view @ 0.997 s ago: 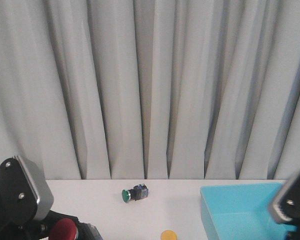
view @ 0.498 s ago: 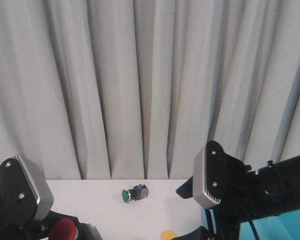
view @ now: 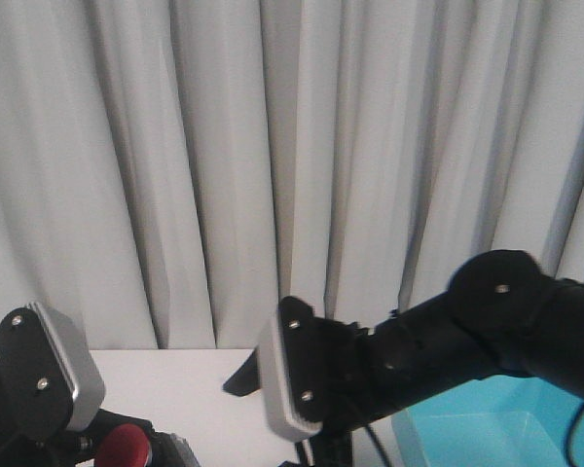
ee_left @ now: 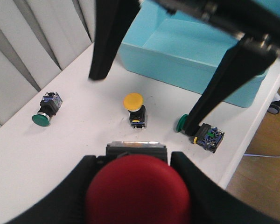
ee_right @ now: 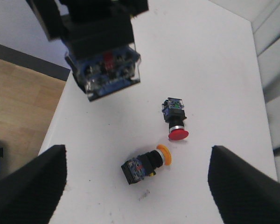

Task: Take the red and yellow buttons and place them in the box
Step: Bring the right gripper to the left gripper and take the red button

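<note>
Clamped in the left claw (ee_left: 135,186) is the red button (ee_left: 137,193), its domed cap between the two fingers (ee_left: 72,196), held above the white tabletop (ee_left: 74,140). Just beyond it the yellow button (ee_left: 134,108) lies on the tabletop, under the right claw (ee_right: 135,186), whose fingers (ee_right: 30,184) are spread wide and hold nothing. Two green buttons lie either side, one (ee_left: 45,109) near the curtain (view: 273,165), one (ee_left: 203,133) by the tabletop's edge. Farther off stands the turquoise box (ee_left: 196,53).
</note>
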